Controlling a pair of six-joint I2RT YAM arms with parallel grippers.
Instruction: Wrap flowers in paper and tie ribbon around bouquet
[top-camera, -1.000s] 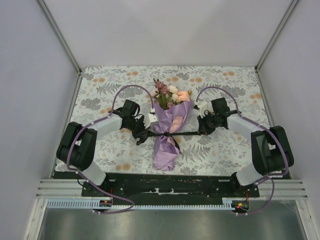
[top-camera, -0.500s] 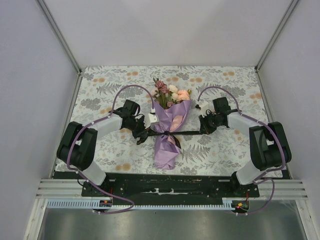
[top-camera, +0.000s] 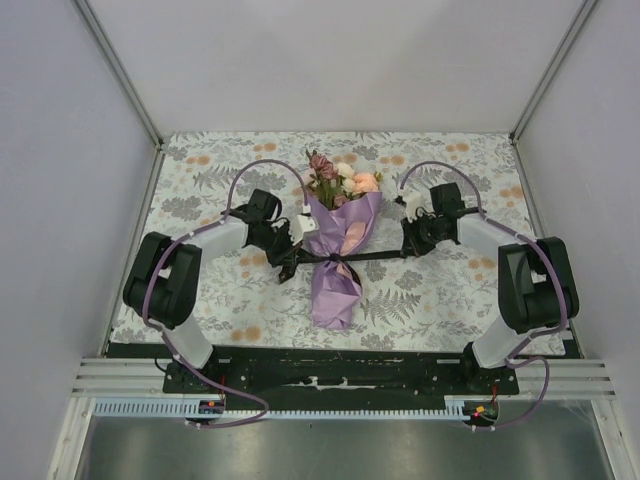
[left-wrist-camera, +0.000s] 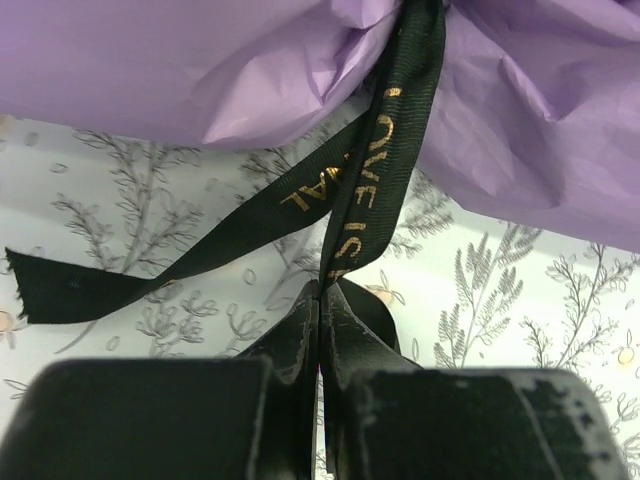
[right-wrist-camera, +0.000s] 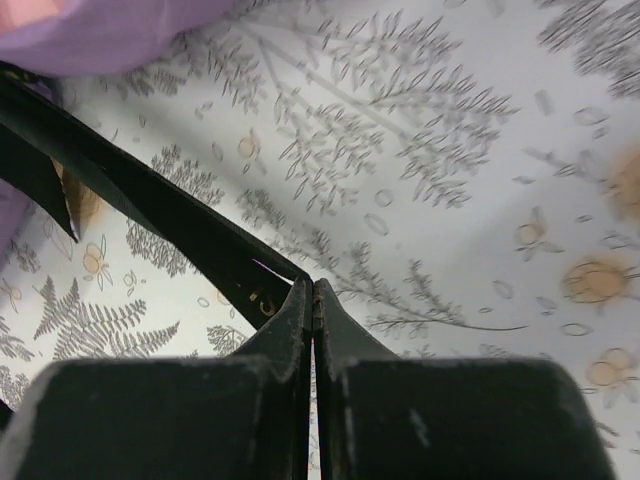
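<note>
The bouquet (top-camera: 335, 262) lies in the centre of the top view on the floral-print bench (top-camera: 200, 180). The flowers (top-camera: 340, 185) point to the upper edge, and the narrow end of the lilac paper (top-camera: 335, 295) points to the lower edge. The black ribbon (top-camera: 378, 256) crosses the cone's waist and runs out level to both sides. It looks knotted there, though that view is too small to be sure. Left of centre, the left jaws are pressed together on the ribbon (left-wrist-camera: 385, 170) just below the purple paper (left-wrist-camera: 150, 70), with a loose tail trailing to the left of that frame. Right of centre, the right jaws are clamped on a taut strand of ribbon (right-wrist-camera: 170, 215) that runs to the upper left
</note>
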